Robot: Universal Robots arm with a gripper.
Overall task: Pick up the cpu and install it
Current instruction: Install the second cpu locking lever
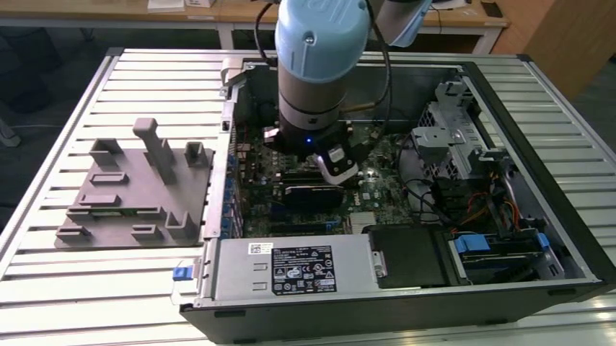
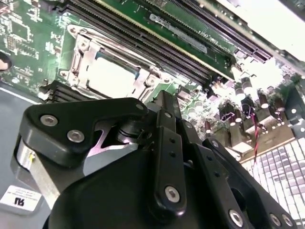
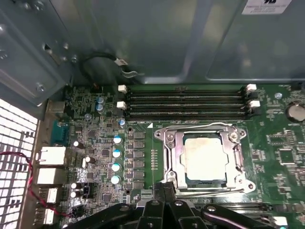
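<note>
Inside the socket frame (image 3: 206,160), the cpu (image 3: 205,161); just beside it, empty pinched-together gripper (image 3: 164,190) fingers.

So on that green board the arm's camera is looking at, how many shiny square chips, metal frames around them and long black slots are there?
cpu, lying inside the frame: 1
metal socket frame: 1
long black slots, side by side next to the frame: 4
Total: 6
</note>
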